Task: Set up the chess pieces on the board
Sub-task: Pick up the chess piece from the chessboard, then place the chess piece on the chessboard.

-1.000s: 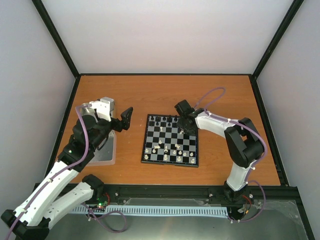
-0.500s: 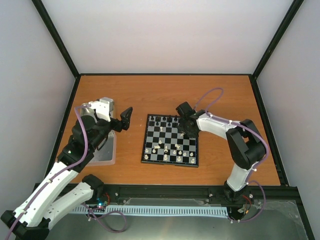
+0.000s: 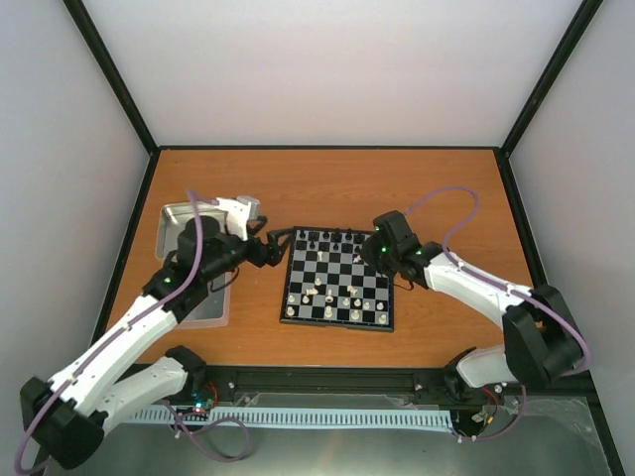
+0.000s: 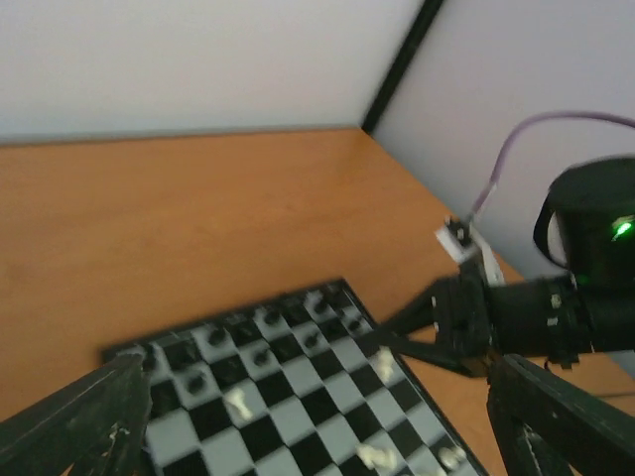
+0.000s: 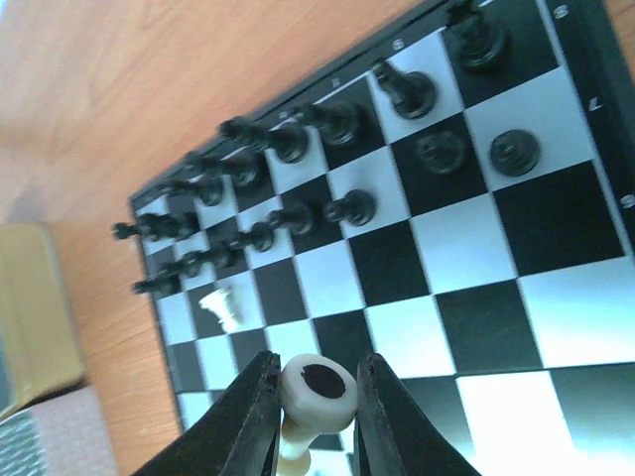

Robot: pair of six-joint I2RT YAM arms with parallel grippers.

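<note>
The board [image 3: 337, 325] lies mid-table. Black pieces [image 3: 327, 239] fill its two far rows, and cream-white pieces [image 3: 332, 296] stand scattered on the near half. My right gripper [image 3: 386, 256] hovers over the board's far right part. In the right wrist view it [image 5: 316, 397] is shut on a cream-white piece [image 5: 317, 389] whose dark-felted base faces the camera, above the board [image 5: 466, 248] and its black pieces [image 5: 298, 139]. My left gripper [image 3: 277, 245] is at the board's far left corner. In the left wrist view it [image 4: 317, 382] is open and empty, above the board [image 4: 298, 397].
A shiny metal tray [image 3: 177, 213] lies left of the board, partly under my left arm. One cream-white piece [image 5: 223, 305] stands alone near the black rows. Black frame posts and pale walls bound the table. My right arm [image 4: 516, 312] shows in the left wrist view.
My left gripper has swung right from over the bare table between the tray and the board to the board's far left corner. My right arm has stretched out lower and to the right, and its gripper has shifted slightly right.
</note>
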